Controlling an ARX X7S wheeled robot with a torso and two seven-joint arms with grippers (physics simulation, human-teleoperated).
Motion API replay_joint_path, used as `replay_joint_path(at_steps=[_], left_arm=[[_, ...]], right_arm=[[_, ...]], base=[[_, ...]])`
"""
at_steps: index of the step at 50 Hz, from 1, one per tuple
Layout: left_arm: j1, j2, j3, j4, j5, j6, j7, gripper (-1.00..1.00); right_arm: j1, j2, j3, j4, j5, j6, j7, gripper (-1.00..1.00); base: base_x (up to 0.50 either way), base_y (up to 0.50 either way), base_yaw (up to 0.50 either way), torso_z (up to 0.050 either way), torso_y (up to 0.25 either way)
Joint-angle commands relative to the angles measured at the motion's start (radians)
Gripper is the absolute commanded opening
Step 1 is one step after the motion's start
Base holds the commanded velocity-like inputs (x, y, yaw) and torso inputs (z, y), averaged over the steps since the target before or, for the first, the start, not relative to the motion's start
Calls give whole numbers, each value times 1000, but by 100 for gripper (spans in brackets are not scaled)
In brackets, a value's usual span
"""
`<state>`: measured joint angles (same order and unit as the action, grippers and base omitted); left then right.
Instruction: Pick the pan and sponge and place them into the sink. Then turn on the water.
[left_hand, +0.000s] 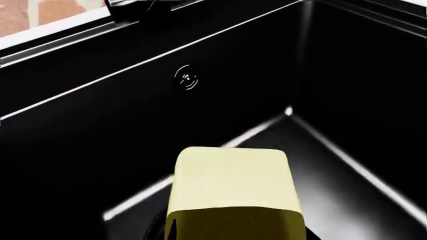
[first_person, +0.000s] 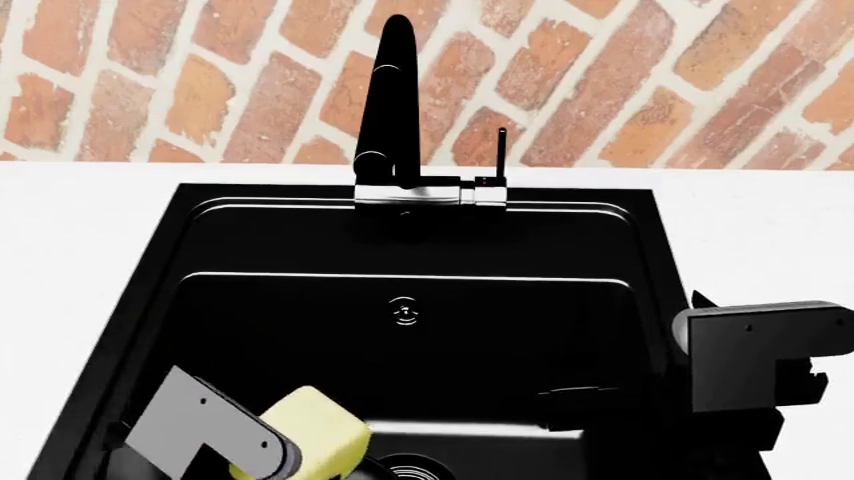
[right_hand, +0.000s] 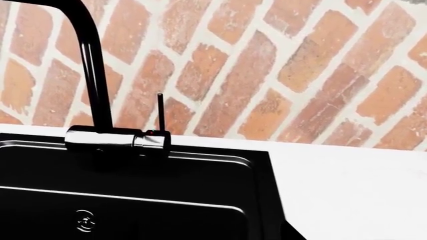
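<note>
Sponge (first_person: 314, 432) held in left hand (first_person: 254, 450) inside sink (first_person: 147, 300); release low, clear of drain. Right hand's opening cannot be told.

A white desk (first_person: 80, 230) runs up to a red brick wall (first_person: 200, 80) along its back edge. The black sink (first_person: 200, 215) is set into it, with a black faucet (first_person: 391, 100) on the sink's back rim.

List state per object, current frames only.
sponge: held at left gripper, over sink basin
sink: no water visible
faucet: no water running
faucet lever: upright
right gripper: over the sink's right side, fingers hard to read
pan: not discernible
</note>
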<state>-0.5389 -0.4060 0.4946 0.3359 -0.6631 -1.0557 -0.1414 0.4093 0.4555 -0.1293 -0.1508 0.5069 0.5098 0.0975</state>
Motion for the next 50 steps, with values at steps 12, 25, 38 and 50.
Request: replay_joint_path(at_steps=[12, 25, 38, 50], left_arm=[[-45, 40, 78, -277, 56, 107, 87, -100], [-69, 74, 128, -384, 91, 153, 127, -100], [-72, 90, 149, -452, 101, 180, 153, -100], [-71, 81, 108, -423, 65, 168, 142, 100]], right_arm=[[1, 2, -11, 7, 0, -1, -2, 100], [-10, 1, -9, 17, 2, -12, -4, 100], [-19, 5, -5, 15, 8, -16, -3, 100], [-18, 10, -2, 3, 15, -8, 2, 100]], base=[[0, 0, 0, 0, 0], [0, 0, 0, 0, 0], [0, 0, 0, 0, 1], [0, 0, 0, 0, 0]])
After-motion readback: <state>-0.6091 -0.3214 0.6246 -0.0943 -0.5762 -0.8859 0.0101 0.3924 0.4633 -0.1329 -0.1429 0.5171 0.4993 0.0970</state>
